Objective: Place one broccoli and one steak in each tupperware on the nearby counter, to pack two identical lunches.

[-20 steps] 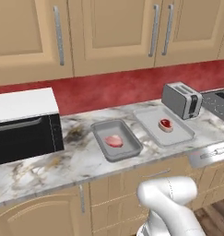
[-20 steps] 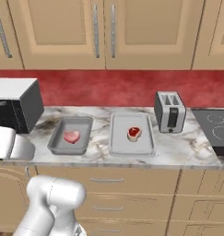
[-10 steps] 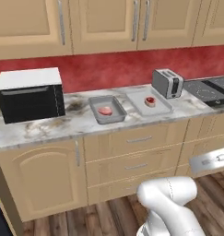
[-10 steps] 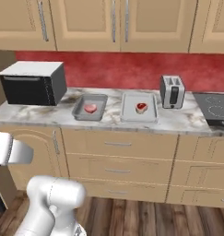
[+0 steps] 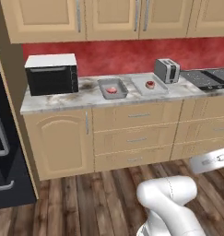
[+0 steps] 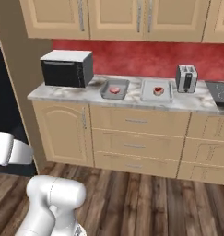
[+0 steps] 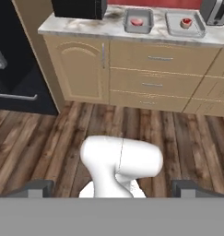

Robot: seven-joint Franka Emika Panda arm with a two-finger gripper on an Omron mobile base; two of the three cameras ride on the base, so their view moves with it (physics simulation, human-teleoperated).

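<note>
One countertop holds both tupperware.

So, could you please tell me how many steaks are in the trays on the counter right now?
2. One steak lies in the darker tray nearer the microwave; the other steak lies in the paler tray beside the toaster.

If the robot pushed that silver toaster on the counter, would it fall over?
Probably not easily. The toaster stands upright on a flat base on the counter, so a low push would likely just slide it on the smooth-looking top. It is taller than it is deep, though, so a push near its top might tip it.
</note>
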